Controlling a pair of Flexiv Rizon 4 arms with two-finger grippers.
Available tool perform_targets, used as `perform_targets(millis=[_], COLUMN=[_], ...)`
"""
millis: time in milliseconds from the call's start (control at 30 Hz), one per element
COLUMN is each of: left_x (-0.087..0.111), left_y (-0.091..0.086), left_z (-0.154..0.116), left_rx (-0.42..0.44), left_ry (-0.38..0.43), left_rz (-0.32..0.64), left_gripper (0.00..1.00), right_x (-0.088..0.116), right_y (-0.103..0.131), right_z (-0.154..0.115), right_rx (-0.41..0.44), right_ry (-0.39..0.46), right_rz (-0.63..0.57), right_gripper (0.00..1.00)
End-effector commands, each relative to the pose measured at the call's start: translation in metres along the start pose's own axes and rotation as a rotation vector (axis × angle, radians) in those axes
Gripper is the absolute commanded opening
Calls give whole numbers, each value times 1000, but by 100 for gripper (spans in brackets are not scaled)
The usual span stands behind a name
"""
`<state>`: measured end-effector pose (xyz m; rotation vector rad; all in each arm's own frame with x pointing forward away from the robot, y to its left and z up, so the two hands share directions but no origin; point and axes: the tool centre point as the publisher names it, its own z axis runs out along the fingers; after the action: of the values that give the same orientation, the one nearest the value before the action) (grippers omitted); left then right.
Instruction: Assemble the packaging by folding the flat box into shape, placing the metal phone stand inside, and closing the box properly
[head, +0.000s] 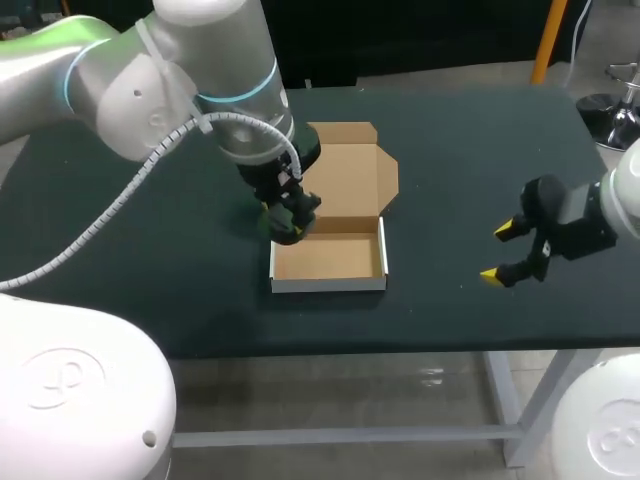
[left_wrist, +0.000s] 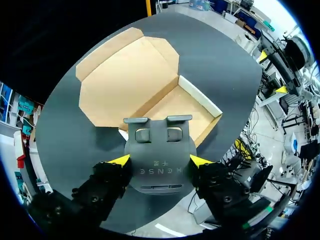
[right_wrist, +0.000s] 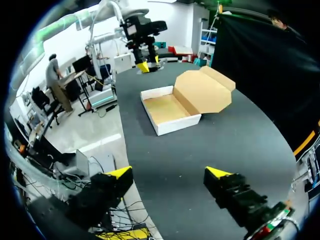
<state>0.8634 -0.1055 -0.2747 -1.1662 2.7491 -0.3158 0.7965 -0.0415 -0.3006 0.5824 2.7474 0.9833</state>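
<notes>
Left gripper (left_wrist: 159, 161) clamped on grey metal phone stand (left_wrist: 159, 148) (yellow tips on both its sides), over one corner of open brown cardboard box (head: 328, 284) | likely step: placing stand inside | next: centre over box, lower, release | right gripper (head: 498, 252) spread, empty, well apart

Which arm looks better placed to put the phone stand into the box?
Left. The left gripper grips the phone stand at a corner of the open box; the right gripper hangs open and empty, well aside.

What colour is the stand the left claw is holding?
The stand is dark grey; left wrist view shows it best.
</notes>
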Motion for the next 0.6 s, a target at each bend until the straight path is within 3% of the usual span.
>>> perform_targets(millis=[33, 600], left_x=[10, 35], left_y=[-13, -27], left_z=[14, 51], left_rx=[-21, -15], left_ry=[-7, 32], left_rz=[7, 55], left_gripper=[0, 0], right_x=[0, 0], right_y=[-1, -1], right_z=[-2, -2], right_rx=[-5, -5], right_ry=[4, 4], right_rz=[-1, -1], right_gripper=[100, 100])
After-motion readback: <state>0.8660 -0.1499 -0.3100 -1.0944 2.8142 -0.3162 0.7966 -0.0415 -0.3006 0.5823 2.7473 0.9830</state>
